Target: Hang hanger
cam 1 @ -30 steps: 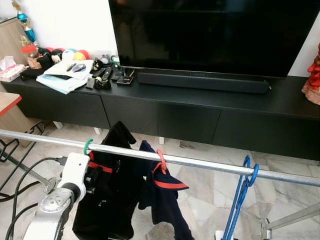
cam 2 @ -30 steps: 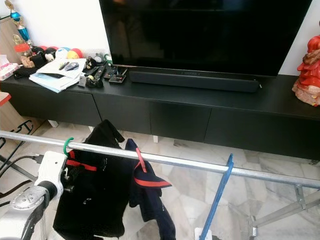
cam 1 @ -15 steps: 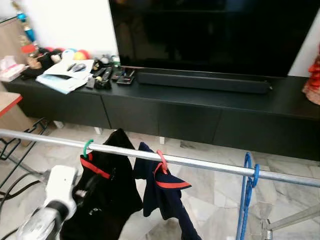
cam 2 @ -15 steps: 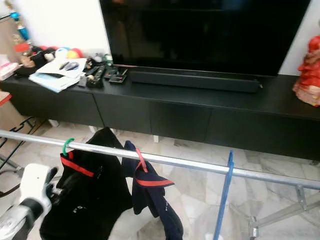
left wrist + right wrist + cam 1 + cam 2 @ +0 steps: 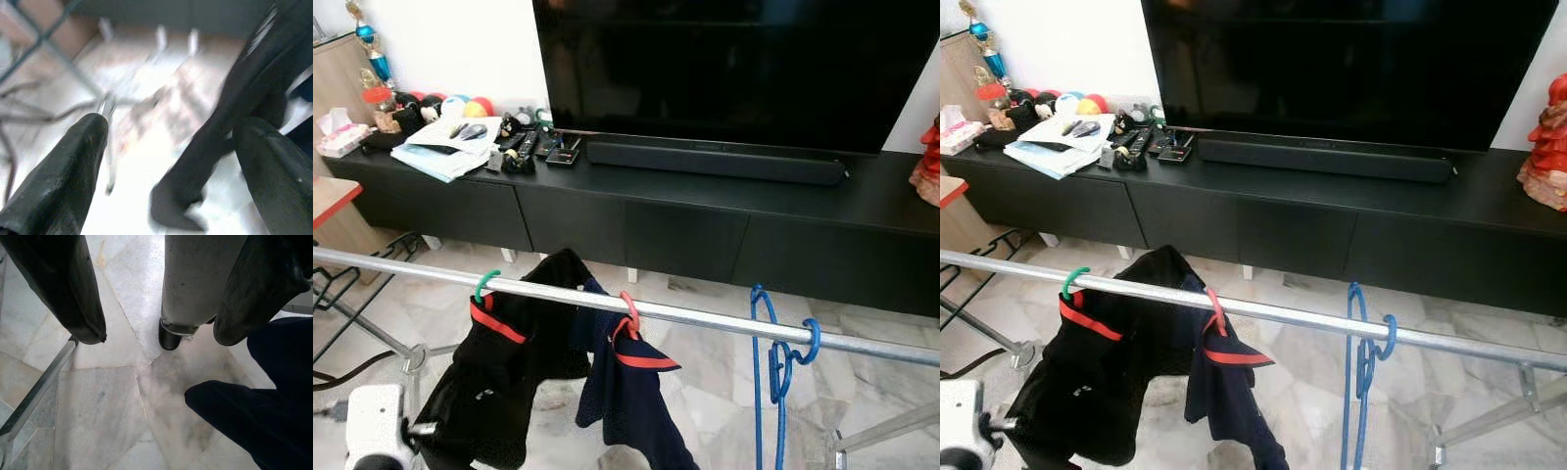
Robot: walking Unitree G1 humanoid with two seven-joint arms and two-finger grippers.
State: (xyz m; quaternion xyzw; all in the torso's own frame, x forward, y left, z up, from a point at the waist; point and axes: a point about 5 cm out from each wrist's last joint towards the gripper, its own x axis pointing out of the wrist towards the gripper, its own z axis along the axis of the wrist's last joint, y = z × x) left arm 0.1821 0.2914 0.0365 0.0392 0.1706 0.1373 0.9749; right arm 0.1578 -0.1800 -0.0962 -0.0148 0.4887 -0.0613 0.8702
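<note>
With the green-hooked hanger and its black garment on the rail, left gripper sits low, fingers apart, nothing held. Blurry wrist view, but cloth looks v. near one finger; a snag could tug the hanger off. Right gripper idle, also spread.

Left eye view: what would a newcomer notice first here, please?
The metal rail crosses the foreground, carrying a black garment on a green hook, a navy garment on a red hook, and an empty blue hanger to their right. Behind stands a large dark television on a long black cabinet.
</note>
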